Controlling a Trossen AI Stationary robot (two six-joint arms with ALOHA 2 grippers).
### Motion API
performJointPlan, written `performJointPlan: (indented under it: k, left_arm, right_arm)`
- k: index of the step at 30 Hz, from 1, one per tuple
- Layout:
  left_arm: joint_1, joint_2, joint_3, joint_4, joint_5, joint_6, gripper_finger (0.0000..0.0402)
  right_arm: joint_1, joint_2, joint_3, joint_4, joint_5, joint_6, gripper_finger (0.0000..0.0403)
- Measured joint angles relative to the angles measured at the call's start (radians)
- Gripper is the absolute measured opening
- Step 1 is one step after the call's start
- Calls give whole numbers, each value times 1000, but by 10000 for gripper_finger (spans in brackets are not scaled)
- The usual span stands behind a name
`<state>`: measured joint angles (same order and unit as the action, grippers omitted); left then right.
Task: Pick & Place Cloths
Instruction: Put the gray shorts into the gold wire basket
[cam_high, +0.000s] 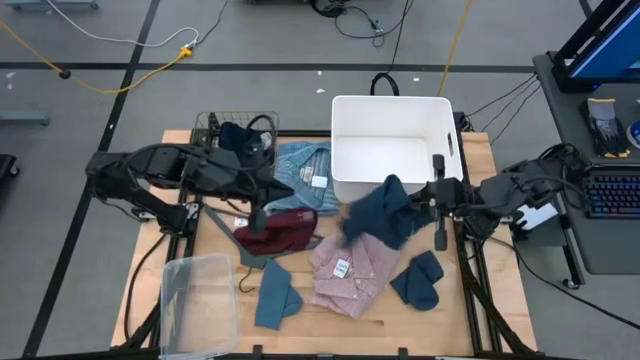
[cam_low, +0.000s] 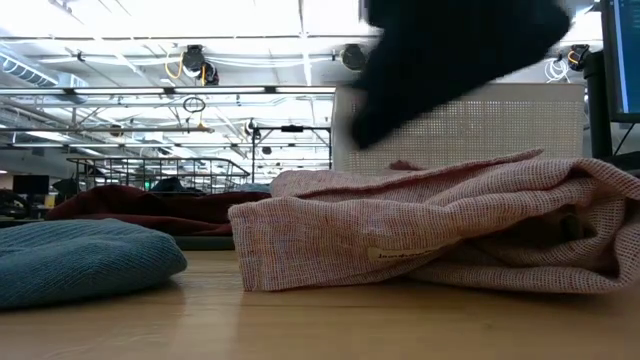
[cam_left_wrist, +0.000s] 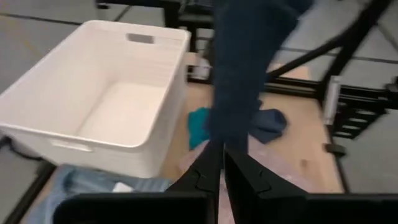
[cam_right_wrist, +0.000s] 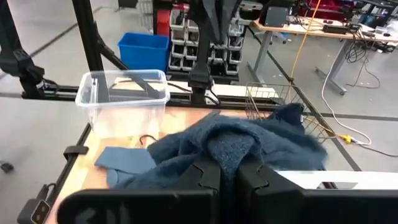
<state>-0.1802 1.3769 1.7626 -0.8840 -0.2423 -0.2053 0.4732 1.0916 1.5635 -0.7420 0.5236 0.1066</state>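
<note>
A dark blue cloth (cam_high: 380, 215) hangs bunched over the near edge of the white bin (cam_high: 390, 120), with my right gripper (cam_high: 414, 206) shut on it. It shows blurred at the top of the low view (cam_low: 450, 60). My left gripper (cam_left_wrist: 221, 149) is shut and empty, over the light blue striped shirt, pointing toward the hanging cloth (cam_left_wrist: 242, 74). On the table lie a pink tagged shirt (cam_high: 355, 268), a light blue striped shirt (cam_high: 303, 168), a slate-blue piece (cam_high: 275, 298) and another dark blue piece (cam_high: 420, 280). A small teal piece (cam_left_wrist: 199, 127) lies near the bin. My right gripper pinches a bunched fold of the dark blue cloth (cam_right_wrist: 233, 146) between its two fingers (cam_right_wrist: 208, 177). The fingers come nearly level from the table's right. The cloth is lifted and hangs slack below and ahead of them, its lower end above the pink shirt (cam_low: 430, 230).
A wire basket (cam_high: 215, 125) with a dark garment stands at the back left. A clear plastic container (cam_high: 200, 300) sits at the near left corner. A grey hanger (cam_high: 222, 212) lies beside the maroon cloth. The bin's inside (cam_left_wrist: 118, 112) holds nothing.
</note>
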Motion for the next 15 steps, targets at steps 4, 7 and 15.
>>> performJointPlan:
  k: [4, 7, 15]
  left_arm:
    - [-11, 2, 0, 10, 7, -7, 9]
    - [-11, 2, 0, 46, 5, 1, 6]
    - [-12, 4, 0, 310, 15, 184, 39]
  right_arm:
    - [0, 51, 90, -94, -4, 0, 0]
    - [0, 93, 160, -157, -45, 1, 0]
    - [0, 210, 281, -253, -164, 2, 0]
